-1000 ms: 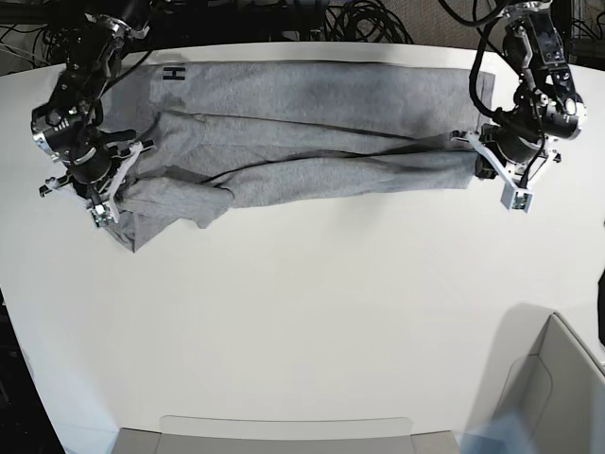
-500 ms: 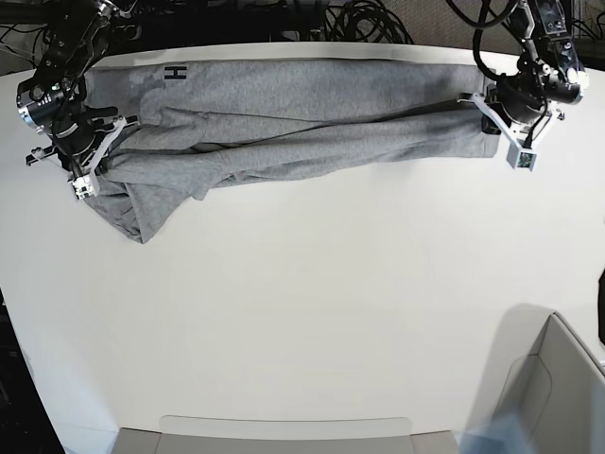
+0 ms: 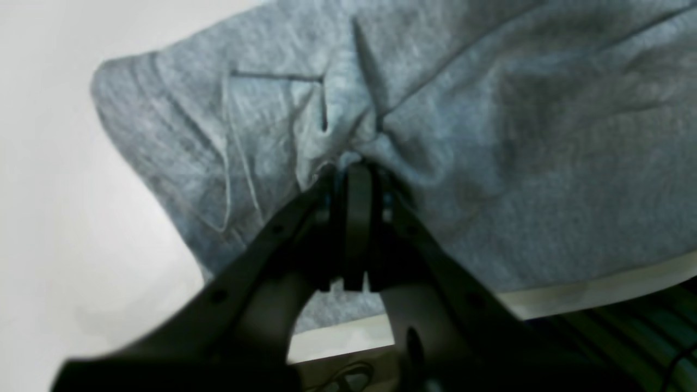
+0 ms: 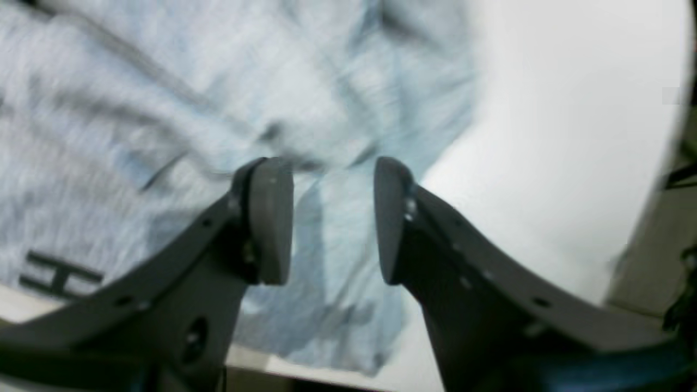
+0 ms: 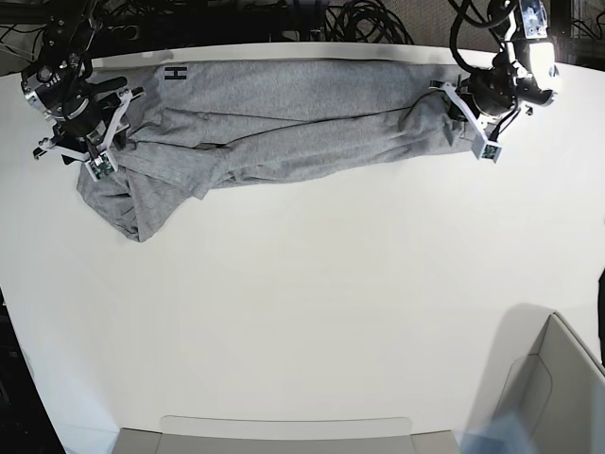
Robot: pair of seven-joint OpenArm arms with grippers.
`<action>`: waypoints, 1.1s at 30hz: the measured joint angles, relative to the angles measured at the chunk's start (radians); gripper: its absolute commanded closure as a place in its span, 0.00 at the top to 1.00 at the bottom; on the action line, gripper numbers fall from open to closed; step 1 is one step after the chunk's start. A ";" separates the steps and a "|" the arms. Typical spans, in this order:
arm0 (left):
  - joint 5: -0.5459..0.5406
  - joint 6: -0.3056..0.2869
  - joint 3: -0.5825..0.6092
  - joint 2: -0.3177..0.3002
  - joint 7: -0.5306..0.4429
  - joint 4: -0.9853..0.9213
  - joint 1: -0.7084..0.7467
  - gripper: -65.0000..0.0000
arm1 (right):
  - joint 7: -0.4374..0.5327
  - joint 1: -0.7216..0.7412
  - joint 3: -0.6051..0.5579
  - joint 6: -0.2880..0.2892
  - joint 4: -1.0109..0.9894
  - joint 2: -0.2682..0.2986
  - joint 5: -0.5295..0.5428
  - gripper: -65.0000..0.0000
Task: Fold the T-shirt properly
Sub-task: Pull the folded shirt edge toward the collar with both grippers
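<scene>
The heather-grey T-shirt (image 5: 284, 113) lies bunched in a long band along the table's far edge, with black lettering (image 5: 174, 73) near its far left corner. At the right end of the band, my left gripper (image 5: 470, 123) is shut on a fold of the T-shirt (image 3: 490, 136), and the cloth puckers at its tips (image 3: 356, 169). My right gripper (image 5: 106, 132) hovers over the left end. In the right wrist view this gripper (image 4: 329, 218) is open, with cloth (image 4: 163, 81) lying below the gap and nothing pinched. The lettering (image 4: 60, 275) shows beside its left finger.
Cables (image 5: 359, 24) hang behind the table's far edge (image 5: 284, 47). A grey box (image 5: 558, 388) stands at the near right corner. A flat tray (image 5: 284, 435) lies along the near edge. White tabletop (image 5: 312, 284) spreads in front of the shirt.
Both arms moved toward the far edge, drawing the folded cloth with them. My right gripper opened and let go of the left end. My left gripper stayed shut and shifted inward.
</scene>
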 measured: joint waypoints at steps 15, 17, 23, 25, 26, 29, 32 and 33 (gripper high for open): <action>-0.003 0.000 0.002 0.000 0.000 -0.002 -0.033 0.00 | -0.013 0.235 -0.187 0.000 -0.227 -0.031 -0.140 0.39; -0.003 0.000 0.002 0.002 0.000 -0.002 -0.033 0.00 | -0.005 0.252 -0.190 0.000 -0.259 -0.043 -0.140 0.39; -0.003 0.000 0.002 0.002 0.000 -0.002 -0.033 0.00 | 0.024 0.267 -0.193 0.000 -0.348 -0.052 -0.156 0.39; -0.003 0.000 0.002 0.002 0.000 -0.002 -0.033 0.00 | 0.031 0.262 -0.194 0.000 -0.348 -0.050 -0.156 0.39; -0.003 0.000 0.002 0.002 0.000 -0.002 -0.033 0.00 | 0.031 0.259 -0.204 0.000 -0.348 -0.050 -0.156 0.39; -0.003 0.000 0.002 0.002 0.000 -0.002 -0.033 0.00 | 0.045 0.242 -0.215 0.000 -0.356 -0.050 -0.139 0.39; -0.003 0.000 0.002 0.002 0.001 -0.002 -0.033 0.00 | 0.050 0.237 -0.214 0.000 -0.392 -0.050 -0.137 0.31; -0.003 0.000 0.002 0.002 0.000 -0.002 -0.033 0.00 | 0.049 0.238 -0.215 0.000 -0.393 -0.049 -0.140 0.26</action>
